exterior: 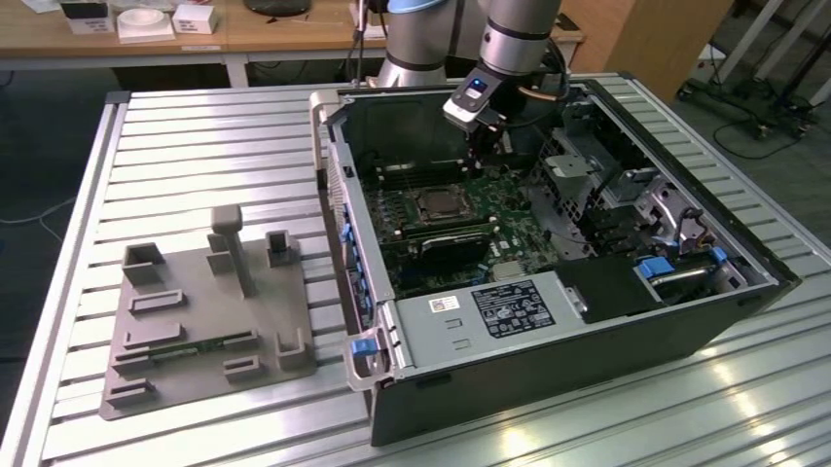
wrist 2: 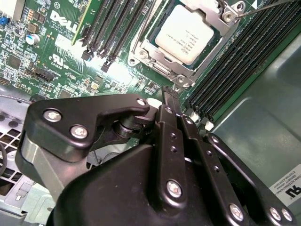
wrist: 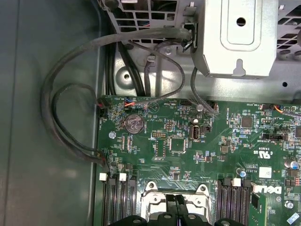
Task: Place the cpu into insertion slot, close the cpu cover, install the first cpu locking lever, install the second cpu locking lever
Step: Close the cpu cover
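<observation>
The cpu [wrist 2: 186, 34] lies flat in the insertion slot [wrist 2: 155, 66], its silvery top facing up. The cpu cover [wrist 2: 229, 18] lies down around the chip's edges as a silver frame. A thin locking lever rod [wrist 2: 265, 6] sticks out past one corner of the frame. My gripper [wrist 2: 169, 94] hangs just off the socket's edge with its black fingers pressed together and nothing between them. In the exterior view the gripper [exterior: 484, 151] is inside the open case, just behind the socket [exterior: 439, 202]. In the first wrist view the fingertips [wrist: 173, 200] sit over the socket frame [wrist: 153, 193].
Black memory slots [wrist 2: 244, 52] flank the socket on both sides. Loose grey cables [wrist: 70, 108] and a metal drive cage [wrist: 240, 37] sit at the board's edge. The case walls [exterior: 341, 209] enclose the board. A grey fixture plate [exterior: 208, 311] lies on the table at the exterior view's left.
</observation>
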Motion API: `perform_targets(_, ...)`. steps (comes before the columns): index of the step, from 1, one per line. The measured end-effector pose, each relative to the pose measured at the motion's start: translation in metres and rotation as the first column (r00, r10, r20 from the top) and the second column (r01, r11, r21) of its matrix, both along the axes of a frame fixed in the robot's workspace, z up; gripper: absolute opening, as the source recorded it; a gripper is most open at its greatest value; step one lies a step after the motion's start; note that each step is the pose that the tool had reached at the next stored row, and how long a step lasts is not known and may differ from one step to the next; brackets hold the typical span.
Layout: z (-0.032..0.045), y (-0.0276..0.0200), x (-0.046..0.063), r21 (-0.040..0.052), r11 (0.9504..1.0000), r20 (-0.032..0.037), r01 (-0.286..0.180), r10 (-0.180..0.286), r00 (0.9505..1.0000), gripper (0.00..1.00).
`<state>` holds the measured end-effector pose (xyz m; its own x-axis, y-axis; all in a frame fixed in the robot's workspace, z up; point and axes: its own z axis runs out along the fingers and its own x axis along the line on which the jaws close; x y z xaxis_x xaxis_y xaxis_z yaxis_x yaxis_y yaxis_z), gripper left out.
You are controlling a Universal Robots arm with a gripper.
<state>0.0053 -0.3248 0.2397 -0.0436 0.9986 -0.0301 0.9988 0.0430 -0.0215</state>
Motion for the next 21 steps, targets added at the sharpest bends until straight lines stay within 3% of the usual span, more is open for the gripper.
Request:
perform_targets(8, 0.0, 0.0, -0.006, 0.0, 1.0, 0.0, 0.0, 0.0, 1.0, 0.1)
perform_targets(21, -0.0038, 0.0, -0.041, 0.0001, 1.0, 0.0006, 0.0, 0.0, 1.0, 0.1)
